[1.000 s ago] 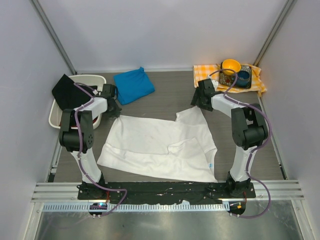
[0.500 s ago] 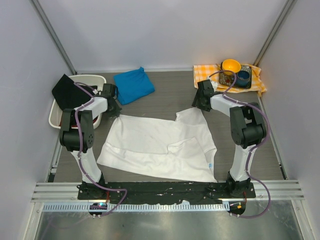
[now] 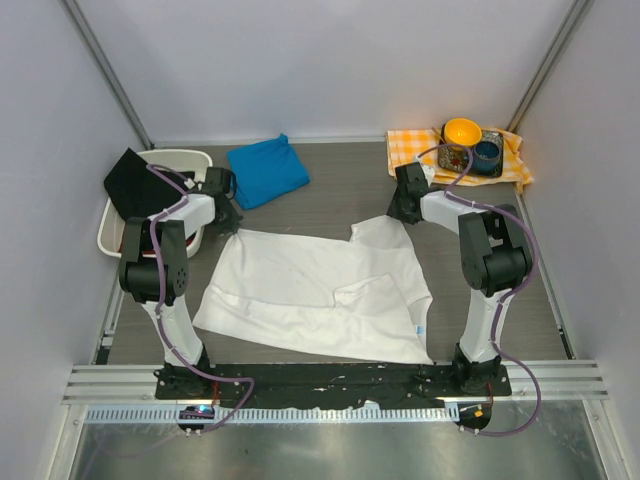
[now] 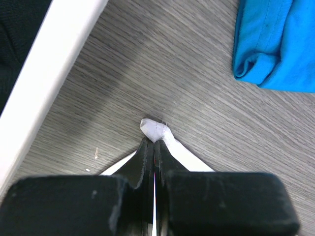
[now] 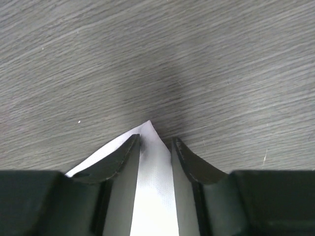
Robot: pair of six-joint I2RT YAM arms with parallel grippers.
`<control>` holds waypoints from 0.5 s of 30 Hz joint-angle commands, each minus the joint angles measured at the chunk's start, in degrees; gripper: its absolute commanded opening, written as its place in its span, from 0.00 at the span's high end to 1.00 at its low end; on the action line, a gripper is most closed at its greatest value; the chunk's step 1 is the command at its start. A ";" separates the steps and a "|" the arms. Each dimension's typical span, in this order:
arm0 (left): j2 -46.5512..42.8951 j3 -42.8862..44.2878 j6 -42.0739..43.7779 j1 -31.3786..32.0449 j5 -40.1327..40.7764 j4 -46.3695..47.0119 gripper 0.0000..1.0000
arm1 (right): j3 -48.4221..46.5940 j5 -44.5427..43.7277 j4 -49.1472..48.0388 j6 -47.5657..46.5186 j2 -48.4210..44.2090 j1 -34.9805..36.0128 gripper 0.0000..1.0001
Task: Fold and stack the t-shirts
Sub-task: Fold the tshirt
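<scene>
Jaws: left gripper clamped tight on the far-left corner of the white shirt; right gripper part open, fingers straddling the far-right corner, gap visible. White bin holds black cloth; orange bowl sits on checked cloth. Both arms reach forward, wrists low. Blue shirt lies folded at far left, apart from both.

Grey wood-grain table, pale walls (plain)
</scene>
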State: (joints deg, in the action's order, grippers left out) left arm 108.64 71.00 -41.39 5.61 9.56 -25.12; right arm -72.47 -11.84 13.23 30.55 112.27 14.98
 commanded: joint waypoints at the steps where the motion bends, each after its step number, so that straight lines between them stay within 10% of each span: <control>1: 0.78 -0.43 -0.19 -0.51 2.48 -0.19 1.00 | 0.66 0.85 -0.84 0.92 1.11 -0.22 0.66; 5: 0.61 -0.25 -0.27 -0.51 2.30 -0.19 1.00 | -0.74 -0.99 0.29 0.92 0.76 -0.22 0.99; 15: -2.11 -0.34 -3.52 -1.12 2.13 0.34 1.00 | -12.69 -6.44 4.07 -4.35 0.14 -0.13 0.99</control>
State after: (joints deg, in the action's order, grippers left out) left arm 108.60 71.00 -43.03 5.37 10.09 -25.12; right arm -78.74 -15.22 17.30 29.06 113.80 14.98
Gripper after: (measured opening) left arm 0.011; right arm 0.033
